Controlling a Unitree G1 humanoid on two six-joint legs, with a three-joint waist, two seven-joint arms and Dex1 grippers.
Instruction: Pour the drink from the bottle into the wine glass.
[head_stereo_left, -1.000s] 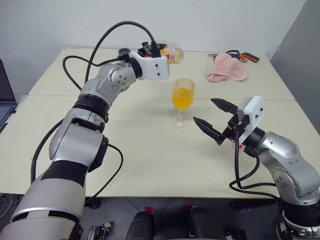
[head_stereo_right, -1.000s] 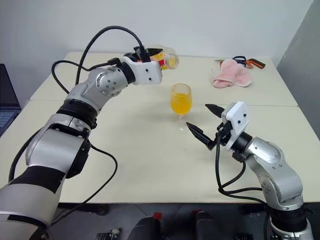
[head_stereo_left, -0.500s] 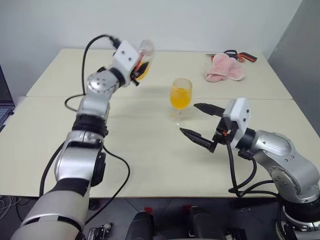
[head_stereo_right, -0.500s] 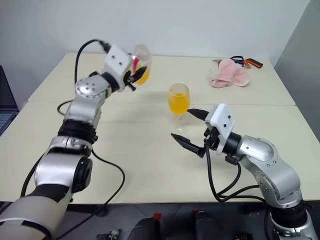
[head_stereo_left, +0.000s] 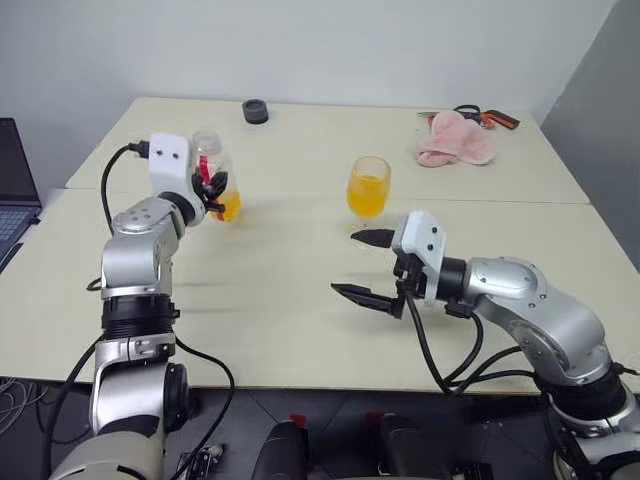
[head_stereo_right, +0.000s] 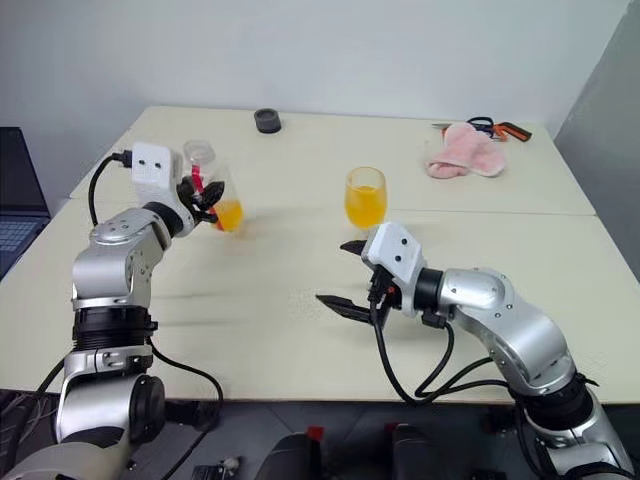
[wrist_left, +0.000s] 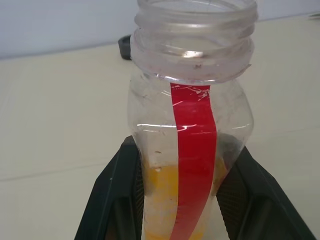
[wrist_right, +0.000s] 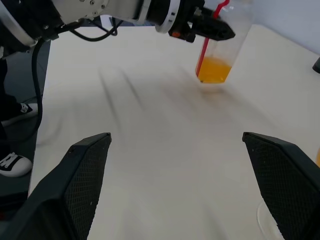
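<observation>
A plain robotics lab. Bare white walls (head_stereo_left: 400, 40), pale tables (head_stereo_left: 300, 320) pushed together, and a laptop (head_stereo_left: 15, 190) left of the left gripper (head_stereo_left: 213, 187).

Counter (head_stereo_left: 300, 320): pale cream, plain. Bottle (head_stereo_left: 213, 170): clear plastic w/ red strip down the side, no cap on; drink (head_stereo_left: 229, 208) in its base orange-yellow. Wine glass (head_stereo_left: 368, 187): clear, orange-yellow liquid in the bowl. Left pincer (wrist_left: 175, 200): black fingers w/ fine mesh texture on pads, white housing behind. Right pincer (head_stereo_left: 365, 265): black fingers, white block, silver-grey arm, black cables. Cloth (head_stereo_left: 455, 140): pink. Small round thing (head_stereo_left: 255, 110) at far edge: dark grey. Wall: pale grey-white.
</observation>
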